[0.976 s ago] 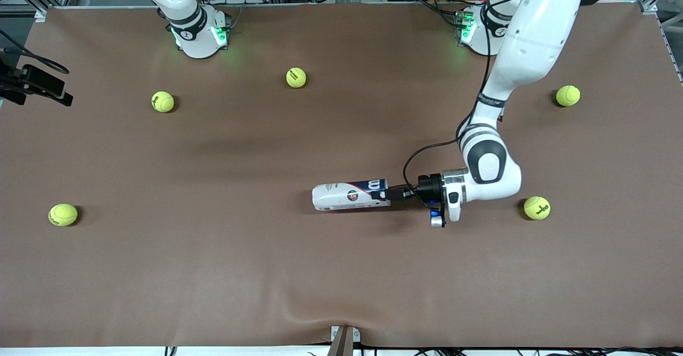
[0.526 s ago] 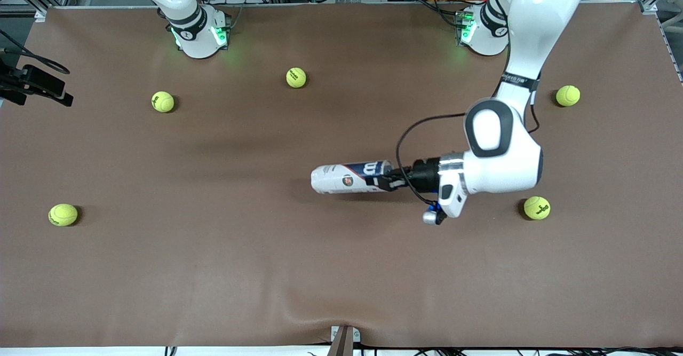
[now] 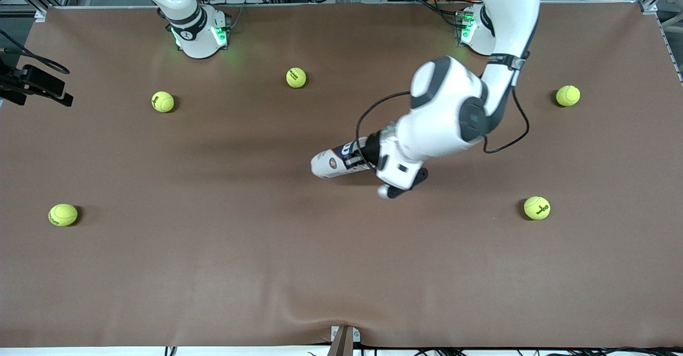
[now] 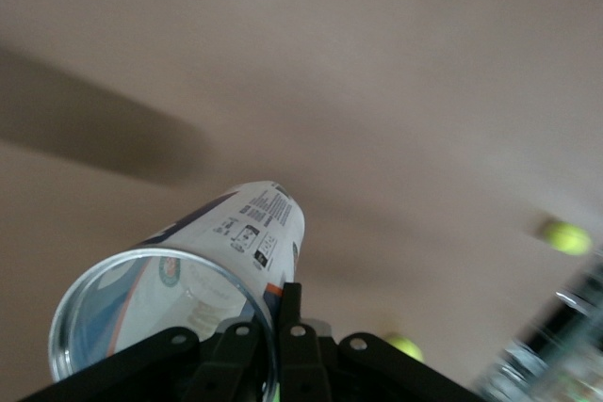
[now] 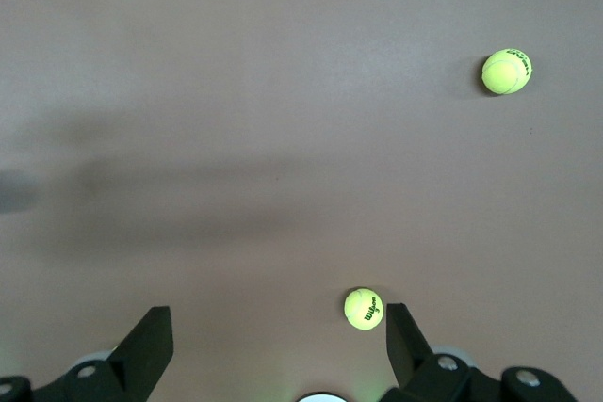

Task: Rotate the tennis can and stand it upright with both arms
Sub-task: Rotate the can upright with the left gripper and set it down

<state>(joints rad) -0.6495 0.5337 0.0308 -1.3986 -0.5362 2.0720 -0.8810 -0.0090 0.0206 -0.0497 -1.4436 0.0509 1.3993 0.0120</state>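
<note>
Clear-plastic tennis can (image 3: pixel 333 164) pinched at rim by left gripper (image 4: pixel 283 331), tilted off brown table (image 3: pixel 213 265), mid-uprighting; tilt to be completed; right gripper (image 5: pixel 280 327) spread, waiting

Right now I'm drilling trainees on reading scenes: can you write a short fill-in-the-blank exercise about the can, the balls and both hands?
1. The left hand is shut on the ____ end of the tennis can.
2. The right hand is ____, with nothing between its fingers.
3. The table carries ____ loose tennis balls, one of them toward the left arm's end.
4. The can's interior holds ____ balls.

Missing words: open; open; five; no
</note>
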